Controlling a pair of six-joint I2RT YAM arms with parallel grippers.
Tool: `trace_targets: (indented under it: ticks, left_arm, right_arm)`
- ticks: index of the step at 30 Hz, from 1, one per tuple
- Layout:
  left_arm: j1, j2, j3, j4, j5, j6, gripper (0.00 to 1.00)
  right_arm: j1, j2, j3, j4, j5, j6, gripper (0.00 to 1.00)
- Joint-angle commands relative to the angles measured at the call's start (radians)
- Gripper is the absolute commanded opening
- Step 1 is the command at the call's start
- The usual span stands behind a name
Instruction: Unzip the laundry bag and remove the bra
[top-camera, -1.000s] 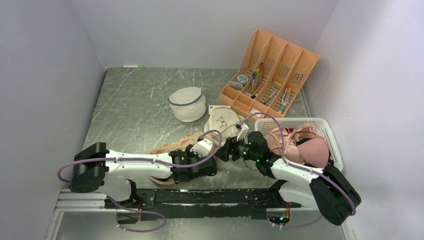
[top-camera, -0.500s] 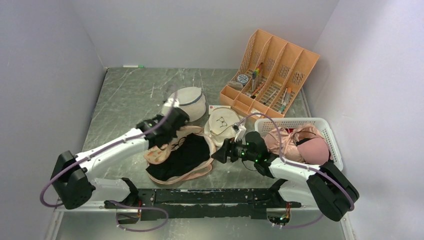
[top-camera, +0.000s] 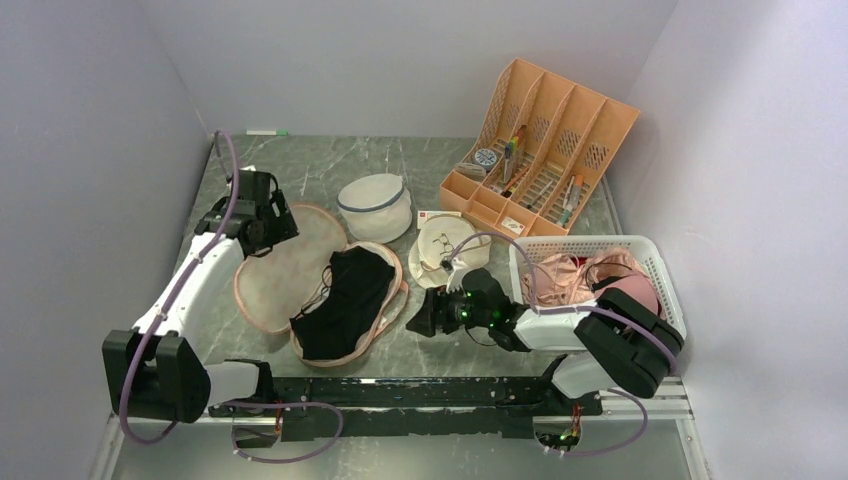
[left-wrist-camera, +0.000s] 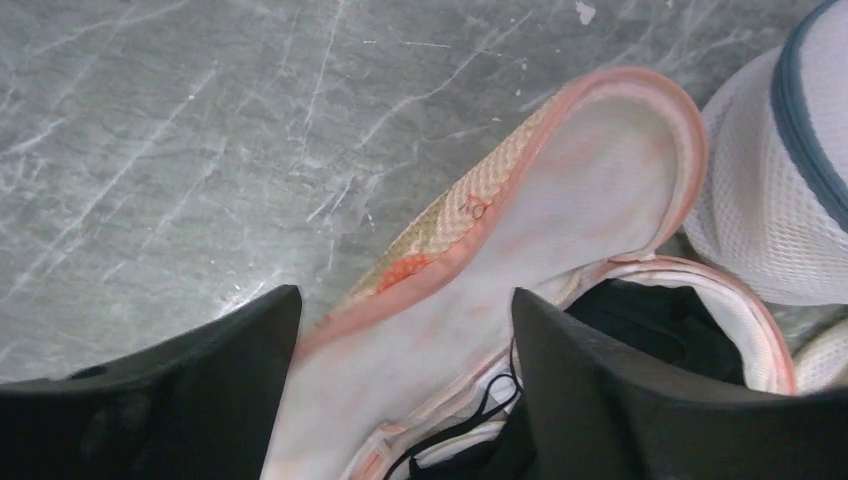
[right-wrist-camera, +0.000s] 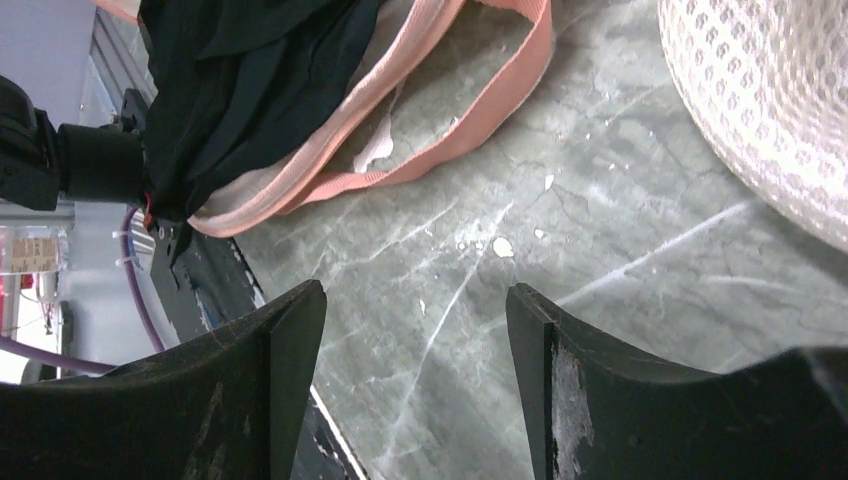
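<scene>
Swung from the middle to the far left, the left gripper now hangs with fingers spread and empty over the far rim of the laundry bag. That bag lies unfolded, lining up, left of centre on the table, with the black bra resting on its right half. Just right of the bag's near edge, the right gripper is parted too, grasping nothing.

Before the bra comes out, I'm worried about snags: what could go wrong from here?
Thin straps of the black soft-fabric bra cross the pink zip edging of the opened beige carrot-print laundry bag, so pulling may drag the bag. The open left gripper hovers over the bag's plain lining, and might pinch that instead.
</scene>
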Motion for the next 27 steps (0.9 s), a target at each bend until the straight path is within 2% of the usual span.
trace_targets:
  ticks: [1,4,9,12,18,23,25,27]
  left_arm:
    - [0.012,-0.089,-0.034,-0.024,0.004,0.026,0.98]
    - [0.021,-0.168,-0.052,-0.047,-0.055,0.022,1.0]
    - [0.021,-0.337,-0.123,0.06,0.133,0.075,1.0]
    - [0.021,-0.407,-0.138,0.105,0.157,0.083,1.0]
    - [0.021,-0.486,-0.15,0.154,0.259,0.05,1.0]
    - [0.021,-0.399,-0.22,0.242,0.51,-0.03,1.0]
    - [0.021,-0.311,-0.231,0.25,0.54,-0.078,0.98]
    - [0.025,-0.261,-0.249,0.303,0.542,-0.121,0.99]
  right_arm:
    - [0.007,0.035,0.048,0.043,0.012,-0.008,0.67]
    - [0.009,0.04,0.061,0.04,0.011,-0.015,0.66]
    - [0.008,0.048,0.118,-0.021,0.034,-0.056,0.67]
    - [0.008,0.049,0.175,-0.079,0.051,-0.08,0.66]
    - [0.005,0.096,0.25,-0.074,0.036,-0.053,0.65]
    - [0.013,0.211,0.295,0.063,-0.067,0.012,0.6]
    - [0.028,0.26,0.337,0.073,-0.09,0.015,0.52]
    - [0.045,0.299,0.364,0.084,-0.093,0.013,0.5]
